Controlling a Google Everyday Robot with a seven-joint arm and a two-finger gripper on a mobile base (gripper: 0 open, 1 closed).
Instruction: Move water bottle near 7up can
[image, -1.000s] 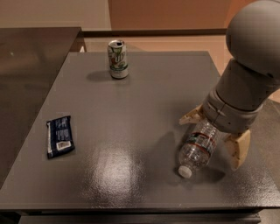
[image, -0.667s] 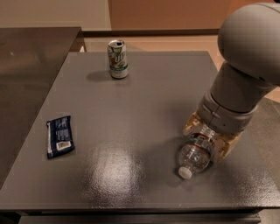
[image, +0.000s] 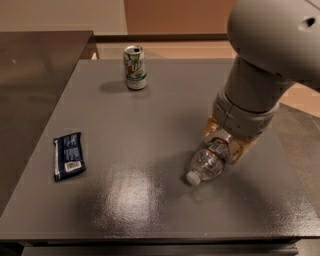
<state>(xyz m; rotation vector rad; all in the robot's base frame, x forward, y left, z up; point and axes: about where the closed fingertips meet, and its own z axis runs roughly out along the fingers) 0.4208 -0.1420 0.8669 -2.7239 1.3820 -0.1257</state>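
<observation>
The water bottle (image: 206, 164) lies on its side at the right of the grey table (image: 150, 115), white cap pointing to the front left. My gripper (image: 226, 142) comes down from the big grey arm and its tan fingers (image: 239, 150) press on both sides of the bottle's rear half, which the wrist partly hides. The 7up can (image: 135, 67) stands upright near the table's far edge, left of centre, well apart from the bottle.
A dark blue snack wrapper (image: 68, 156) lies flat near the table's left edge. A darker counter (image: 35, 75) adjoins the table on the left. The floor drops away past the right edge.
The fingers stood wide apart on either side of the bottle and have closed in onto it. The bottle has shifted a little toward the back left; the can and wrapper have stayed in place.
</observation>
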